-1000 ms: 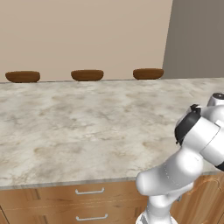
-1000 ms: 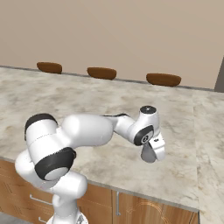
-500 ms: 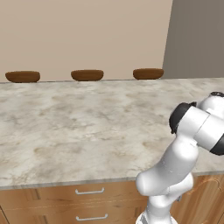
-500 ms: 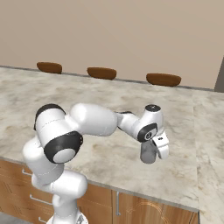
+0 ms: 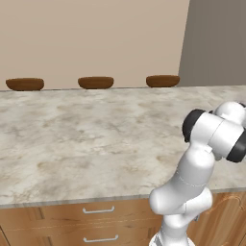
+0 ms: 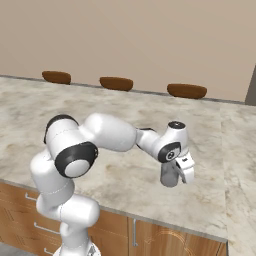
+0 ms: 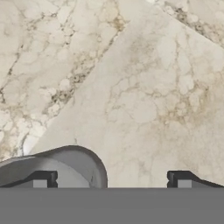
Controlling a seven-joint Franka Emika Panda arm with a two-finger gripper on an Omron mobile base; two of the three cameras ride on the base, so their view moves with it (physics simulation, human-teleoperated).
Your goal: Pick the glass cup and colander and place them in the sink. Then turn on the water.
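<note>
Two spread fingertips (image 7: 39, 179), glass cup (image 7: 65, 168) against one, uncentered between them.

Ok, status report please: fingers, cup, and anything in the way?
Fingers wide apart, grip on cup unclear. Glass cup right at the gripper, over bare counter. Brown shapes at far edge, well away.

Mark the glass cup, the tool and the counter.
glass cup (image 6: 169, 176): right base view, its grey side wall.
tool (image 7: 109, 180): hand view, midway between the fingertips.
counter (image 5: 96, 134): left base view, bare marble top.
</note>
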